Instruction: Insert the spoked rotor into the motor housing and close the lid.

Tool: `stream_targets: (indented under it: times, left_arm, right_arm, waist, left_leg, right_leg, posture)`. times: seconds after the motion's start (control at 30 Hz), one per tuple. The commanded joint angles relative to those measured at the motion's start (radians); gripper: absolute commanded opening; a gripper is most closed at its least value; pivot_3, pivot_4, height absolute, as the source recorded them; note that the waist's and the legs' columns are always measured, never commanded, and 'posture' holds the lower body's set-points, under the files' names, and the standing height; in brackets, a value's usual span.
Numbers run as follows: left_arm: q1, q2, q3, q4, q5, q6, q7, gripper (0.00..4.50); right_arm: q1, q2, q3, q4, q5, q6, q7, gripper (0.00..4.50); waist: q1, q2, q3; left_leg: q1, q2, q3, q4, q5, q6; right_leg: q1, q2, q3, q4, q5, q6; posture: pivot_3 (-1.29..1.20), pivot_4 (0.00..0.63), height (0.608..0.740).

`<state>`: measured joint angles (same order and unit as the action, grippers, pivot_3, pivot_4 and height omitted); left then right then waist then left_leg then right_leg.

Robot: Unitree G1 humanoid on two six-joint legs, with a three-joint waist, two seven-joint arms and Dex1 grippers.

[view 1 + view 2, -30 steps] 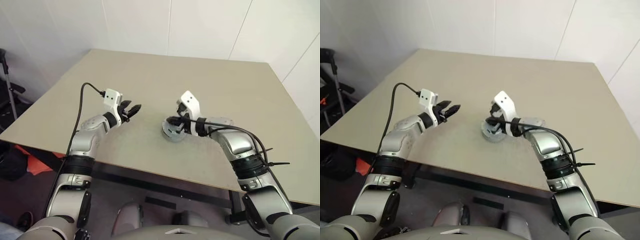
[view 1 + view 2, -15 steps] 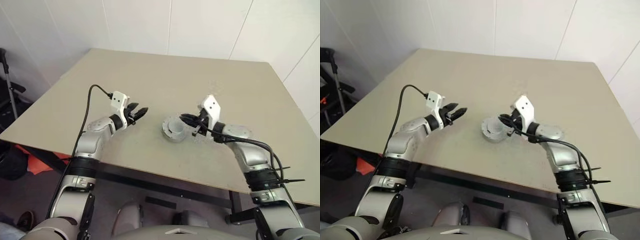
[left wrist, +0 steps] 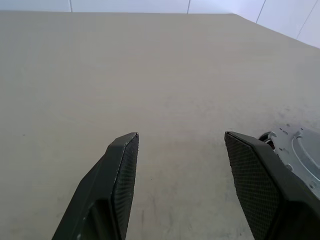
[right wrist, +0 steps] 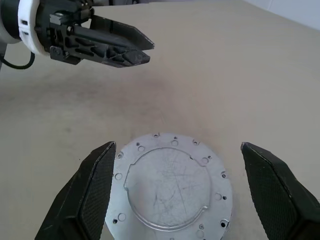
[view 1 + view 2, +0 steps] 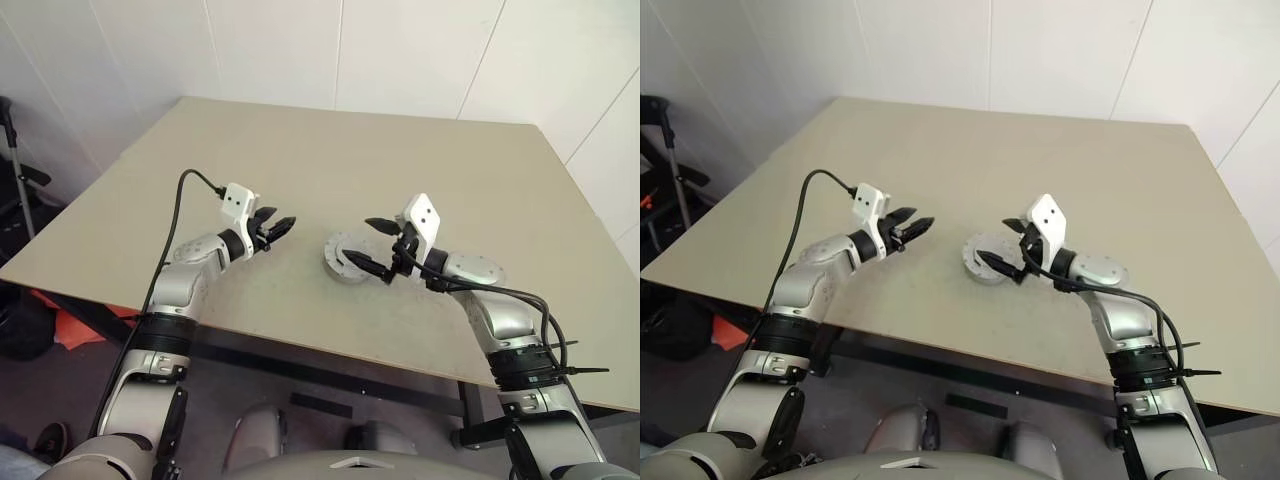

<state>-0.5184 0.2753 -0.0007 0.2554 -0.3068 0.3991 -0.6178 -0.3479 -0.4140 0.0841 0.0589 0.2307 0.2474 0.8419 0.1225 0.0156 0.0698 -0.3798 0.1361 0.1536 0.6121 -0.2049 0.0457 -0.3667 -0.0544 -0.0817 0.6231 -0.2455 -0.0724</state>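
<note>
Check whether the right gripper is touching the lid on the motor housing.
Apart. In the right wrist view the right gripper stands open, its fingers spread to either side of the lid, with bare table showing between.

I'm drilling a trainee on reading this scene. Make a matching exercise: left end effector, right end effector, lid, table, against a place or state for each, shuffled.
Things:
1. left end effector
2. right end effector
3. lid
4. table

States:
A. beige, bearing everything
B. open wide, fingers either side of the silver assembly
C. lying flat on top of the round silver assembly
D. open, holding nothing, off to the assembly's side

Pairs: 1-D, 2-B, 3-C, 4-A
</note>
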Motion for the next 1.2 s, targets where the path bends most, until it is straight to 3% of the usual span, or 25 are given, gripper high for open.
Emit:
stream_targets:
  times: [0.03, 0.73, 0.9, 1.2]
  left_arm:
    - [-0.023, 0.009, 0.009, -0.024, 0.002, -0.011, -0.005, 2.91]
    - [-0.018, 0.004, 0.007, -0.051, -0.003, -0.003, -0.001, 2.91]
    - [-0.021, 0.007, 0.010, -0.046, -0.002, -0.005, 0.000, 2.91]
    - [-0.017, 0.013, 0.017, -0.036, 0.001, -0.012, 0.004, 2.91]
  right_arm:
    - [-0.018, 0.022, 0.015, 0.007, -0.016, -0.037, -0.017, 4.47]
    - [-0.034, 0.070, 0.028, 0.182, -0.056, -0.110, -0.049, 4.47]
    - [-0.037, 0.074, 0.025, 0.203, -0.058, -0.121, -0.056, 3.24]
    - [-0.048, 0.077, 0.017, 0.172, -0.026, -0.097, -0.035, 3.16]
  waist:
    - [0.000, 0.000, 0.000]
    - [-0.001, 0.000, 0.000]
    - [0.000, 0.000, 0.000]
    - [0.000, 0.000, 0.000]
  left_leg:
    - [0.000, 0.000, 0.000, 0.000, 0.000, 0.000]
    - [0.000, 0.000, 0.000, 0.000, 0.000, 0.000]
    - [0.000, 0.000, 0.000, -0.001, 0.000, 0.000]
    - [0.000, 0.000, 0.000, -0.001, 0.000, 0.000]
  right_leg:
    - [0.000, 0.000, 0.000, 0.000, 0.000, 0.000]
    - [0.000, 0.000, 0.000, -0.001, 0.000, 0.000]
    - [0.000, 0.000, 0.000, -0.001, 0.000, 0.000]
    - [0.000, 0.000, 0.000, -0.001, 0.000, 0.000]
  posture:
    - [0.00, 0.000, 0.740]
    - [0.00, 0.000, 0.740]
    - [0.00, 0.000, 0.740]
    - [0.00, 0.000, 0.740]
